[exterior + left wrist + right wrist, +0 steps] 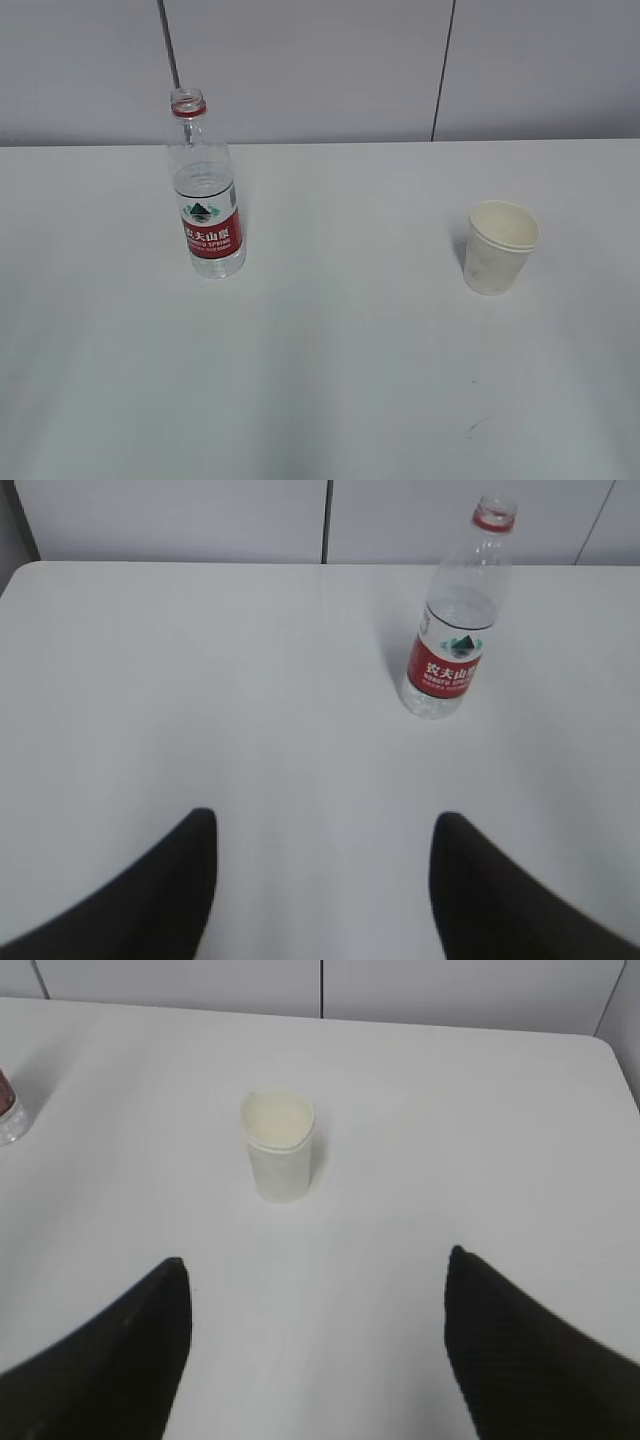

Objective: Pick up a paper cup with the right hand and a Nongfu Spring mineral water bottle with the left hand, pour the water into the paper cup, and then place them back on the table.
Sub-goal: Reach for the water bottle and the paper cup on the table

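One uncapped water bottle (pixel 207 205) stands on the tabletop (pixel 330 340), and one paper cup (pixel 499 246) well apart from it. Each wrist view shows one gripper, two in all, left (pixel 325 880) and right (pixel 318 1345).

bottle (pixel 206 200): uncapped, upright, table left | paper cup (pixel 499 247): upright, right, well apart

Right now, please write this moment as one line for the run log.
phase: before grasp | left hand: open, empty | right hand: open, empty | bottle: upright, uncapped, on table | paper cup: upright, on table
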### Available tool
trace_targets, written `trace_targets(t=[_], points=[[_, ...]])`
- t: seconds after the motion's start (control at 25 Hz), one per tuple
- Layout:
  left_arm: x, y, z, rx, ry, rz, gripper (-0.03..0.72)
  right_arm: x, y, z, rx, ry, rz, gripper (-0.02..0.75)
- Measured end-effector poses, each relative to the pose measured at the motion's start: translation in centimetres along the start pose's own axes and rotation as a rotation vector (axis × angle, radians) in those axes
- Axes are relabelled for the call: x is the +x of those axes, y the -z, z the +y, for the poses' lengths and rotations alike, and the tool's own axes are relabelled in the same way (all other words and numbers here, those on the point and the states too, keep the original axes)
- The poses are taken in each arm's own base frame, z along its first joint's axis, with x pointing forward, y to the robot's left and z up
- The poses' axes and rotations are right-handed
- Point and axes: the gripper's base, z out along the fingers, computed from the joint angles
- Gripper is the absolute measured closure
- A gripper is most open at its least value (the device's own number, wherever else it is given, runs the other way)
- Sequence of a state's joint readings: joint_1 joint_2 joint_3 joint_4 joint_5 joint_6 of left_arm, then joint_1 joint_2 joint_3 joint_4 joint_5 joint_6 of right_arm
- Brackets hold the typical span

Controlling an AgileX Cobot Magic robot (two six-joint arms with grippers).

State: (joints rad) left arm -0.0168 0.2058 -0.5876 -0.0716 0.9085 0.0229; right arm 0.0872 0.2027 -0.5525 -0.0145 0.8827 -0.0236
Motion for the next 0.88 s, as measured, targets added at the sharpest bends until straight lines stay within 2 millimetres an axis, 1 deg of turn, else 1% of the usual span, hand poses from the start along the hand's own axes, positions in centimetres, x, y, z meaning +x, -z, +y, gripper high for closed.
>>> trace_targets(t=[0.12,0.24,0.36,0.48,0.52,0.64,0.76,0.88], points=[[-1.9,-2.4,0.1,-0.005,0.004,-0.029,0.267,-1.8,-2.4,0.0,-0.001,0.001,-0.013,0.15],[-3.8,-4.7,0.3,-0.01,0.003,-0.095,0.267,-3.6,-4.7,0.0,-0.001,0.002,-0.075,0.15],[-5.3,-7.1,0.5,-0.021,-0.029,-0.147,0.267,-4.9,-7.1,0.0,-0.001,0.003,-0.115,0.15],[-6.2,-9.7,0.7,-0.036,-0.075,-0.169,0.27,-5.7,-9.7,0.0,0.001,0.013,-0.183,0.15],[-6.5,-10.4,0.8,-0.041,-0.083,-0.187,0.27,-5.7,-10.6,0.0,0.001,0.015,-0.217,0.15],[-7.1,-12.8,1.0,-0.053,-0.09,-0.22,0.27,-4.8,-13.3,0.1,-0.004,0.004,-0.251,0.15],[-7.2,-15.1,1.2,-0.062,-0.089,-0.226,0.27,-3.0,-15.4,0.2,-0.012,-0.025,-0.233,0.15],[-6.9,-17.3,1.4,-0.069,-0.089,-0.214,0.27,-1.0,-16.9,0.3,-0.018,-0.04,-0.228,0.15]])
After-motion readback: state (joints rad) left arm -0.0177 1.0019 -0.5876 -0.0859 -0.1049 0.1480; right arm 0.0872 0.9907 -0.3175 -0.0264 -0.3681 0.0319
